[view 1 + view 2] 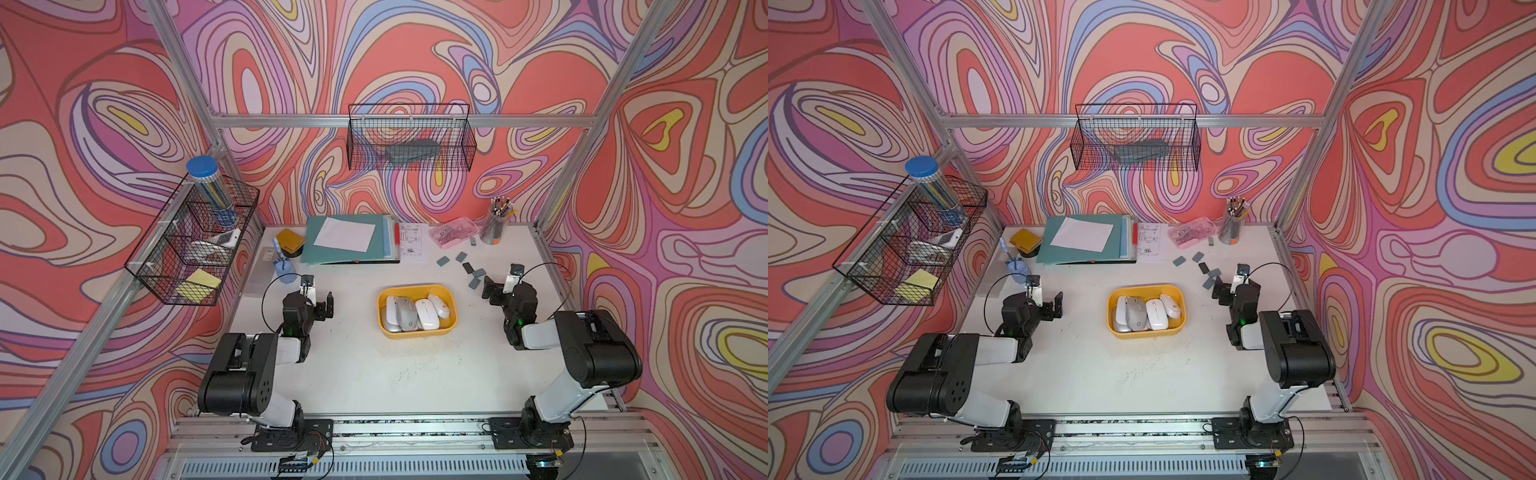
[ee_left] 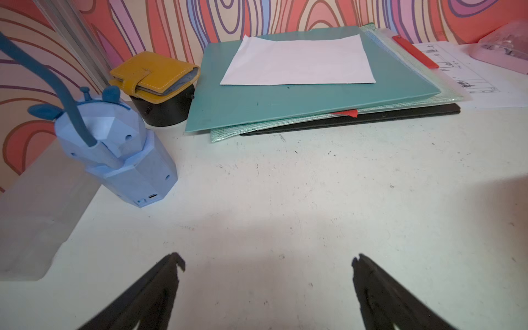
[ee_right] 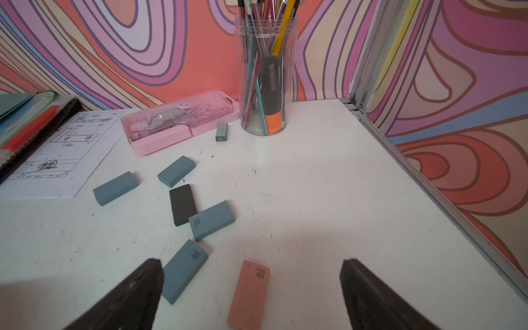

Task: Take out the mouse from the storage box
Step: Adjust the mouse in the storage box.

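Note:
The yellow storage box (image 1: 415,287) (image 1: 1145,287) sits mid-table, between the two arms, in both top views. Several white and silver mice lie side by side in it; a white mouse (image 1: 428,314) (image 1: 1157,315) lies near its middle. My left gripper (image 1: 320,301) (image 1: 1049,302) (image 2: 268,261) hovers left of the box, open and empty over bare table. My right gripper (image 1: 498,289) (image 1: 1227,289) (image 3: 253,261) stands open to the box's right, above loose erasers, holding nothing. Neither wrist view shows the box or a mouse.
Grey erasers (image 3: 211,219) and an orange eraser (image 3: 249,294) lie under the right gripper. Behind are a pink case (image 3: 171,125), a pencil jar (image 3: 264,74), folders (image 2: 300,85), a yellow wallet (image 2: 151,75) and a blue giraffe lamp (image 2: 120,148). Wire baskets (image 1: 195,245) hang on the walls.

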You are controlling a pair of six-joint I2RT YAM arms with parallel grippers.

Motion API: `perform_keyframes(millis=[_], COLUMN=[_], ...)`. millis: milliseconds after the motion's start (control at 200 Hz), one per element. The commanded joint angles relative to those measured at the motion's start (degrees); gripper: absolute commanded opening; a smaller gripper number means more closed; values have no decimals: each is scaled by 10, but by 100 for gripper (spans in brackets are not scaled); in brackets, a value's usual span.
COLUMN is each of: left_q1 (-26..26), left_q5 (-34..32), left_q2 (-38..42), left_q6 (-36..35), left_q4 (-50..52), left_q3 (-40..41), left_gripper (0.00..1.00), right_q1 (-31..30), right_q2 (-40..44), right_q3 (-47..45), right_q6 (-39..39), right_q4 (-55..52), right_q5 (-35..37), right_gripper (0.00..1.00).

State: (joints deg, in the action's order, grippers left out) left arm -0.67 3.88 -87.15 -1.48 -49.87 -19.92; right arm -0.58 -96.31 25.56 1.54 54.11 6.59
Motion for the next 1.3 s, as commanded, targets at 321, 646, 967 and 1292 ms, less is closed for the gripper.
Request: perform_keyframes(millis=[321, 646, 967, 1292], left_q1=[3, 3, -22, -65], left_q5=[-4, -4, -152, -154], left_q2=[-7, -6, 56, 350], left_q6=[5, 5, 27, 409], left_q4=[-19, -19, 69, 500], left_q3=[-8, -8, -31, -223], left_gripper=[99, 99, 99, 99], right_q1=[-4, -4, -4, -15], right_q2=[-10, -10, 66, 138], right_q3=[10, 11, 63, 297], right_q6=[-3, -3, 27, 383], right_q4=[11, 9, -148, -658], right_q5=[0, -1, 83, -22], right_gripper=[98, 98, 98, 98])
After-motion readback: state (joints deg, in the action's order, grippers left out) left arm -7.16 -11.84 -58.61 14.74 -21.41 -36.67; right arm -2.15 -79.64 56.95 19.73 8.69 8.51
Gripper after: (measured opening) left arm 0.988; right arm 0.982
